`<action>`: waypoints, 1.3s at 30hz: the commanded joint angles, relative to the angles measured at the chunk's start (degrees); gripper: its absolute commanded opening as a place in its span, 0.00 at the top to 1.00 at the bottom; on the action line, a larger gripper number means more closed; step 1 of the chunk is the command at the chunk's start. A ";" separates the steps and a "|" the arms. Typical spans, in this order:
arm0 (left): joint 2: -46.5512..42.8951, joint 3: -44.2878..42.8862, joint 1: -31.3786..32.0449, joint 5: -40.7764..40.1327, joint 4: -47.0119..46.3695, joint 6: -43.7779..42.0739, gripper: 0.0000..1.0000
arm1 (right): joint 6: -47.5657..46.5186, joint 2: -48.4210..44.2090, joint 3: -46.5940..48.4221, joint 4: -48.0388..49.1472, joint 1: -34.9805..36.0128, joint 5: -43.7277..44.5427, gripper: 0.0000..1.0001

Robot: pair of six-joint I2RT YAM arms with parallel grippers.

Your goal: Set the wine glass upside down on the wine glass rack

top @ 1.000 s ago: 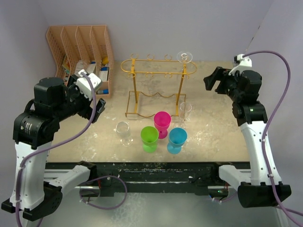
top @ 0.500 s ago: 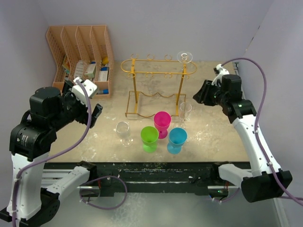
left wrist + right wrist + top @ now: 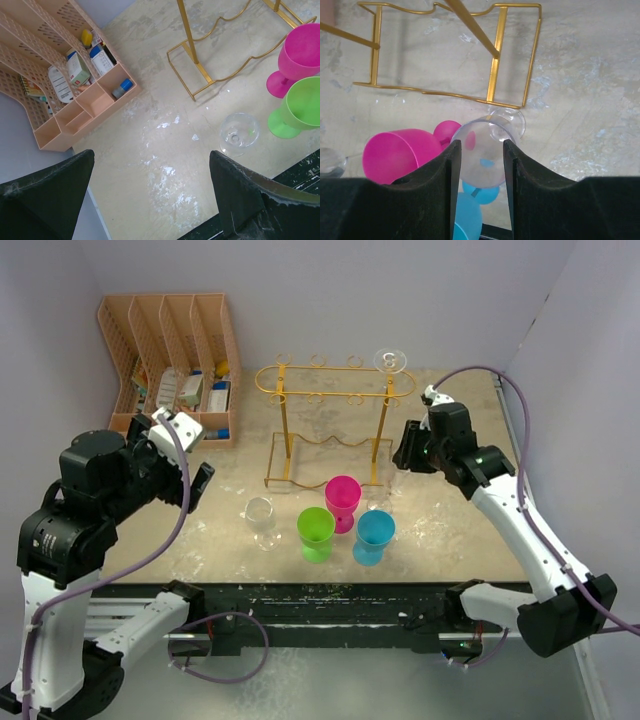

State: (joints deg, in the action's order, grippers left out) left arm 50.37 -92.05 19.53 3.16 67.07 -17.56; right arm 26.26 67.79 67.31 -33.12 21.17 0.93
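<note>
The gold wire rack (image 3: 330, 390) stands at mid-table, with one clear glass (image 3: 390, 361) hanging upside down at its right end. A clear wine glass (image 3: 385, 482) stands upright by the rack's right post. My right gripper (image 3: 404, 454) is open just above it. In the right wrist view, the right gripper (image 3: 481, 150) has a finger on either side of the glass bowl (image 3: 482, 155), and I cannot tell if they touch it. A second clear glass (image 3: 260, 520) stands to the left and also shows in the left wrist view (image 3: 239, 132). My left gripper (image 3: 196, 485) is wide open and empty in the left wrist view (image 3: 150, 200).
Pink (image 3: 343, 498), green (image 3: 316, 530) and blue (image 3: 374, 533) plastic goblets stand in front of the rack, close to the right gripper. A peach file organiser (image 3: 170, 350) with small items sits at the back left. The rack's base (image 3: 495, 55) lies just beyond the right fingers.
My right arm has swung down and left from the right side to the glass by the rack's right post. My left arm has barely moved. No object has moved.
</note>
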 commanded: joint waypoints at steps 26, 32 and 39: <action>-2.20 2.28 0.88 -1.55 -2.17 -0.64 0.00 | -0.22 0.29 2.91 -3.27 2.56 6.78 0.60; -2.31 2.81 1.21 -1.86 -2.18 -0.72 0.00 | -0.70 2.52 1.23 -2.60 2.86 5.11 0.60; -2.41 3.76 1.62 -2.28 -2.54 -0.76 0.00 | -0.91 4.87 -0.08 -2.96 3.00 8.16 0.88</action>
State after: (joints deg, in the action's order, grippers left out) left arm 48.18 -88.55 20.71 1.61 66.94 -17.78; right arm 25.71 71.70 67.55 -36.88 23.83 6.68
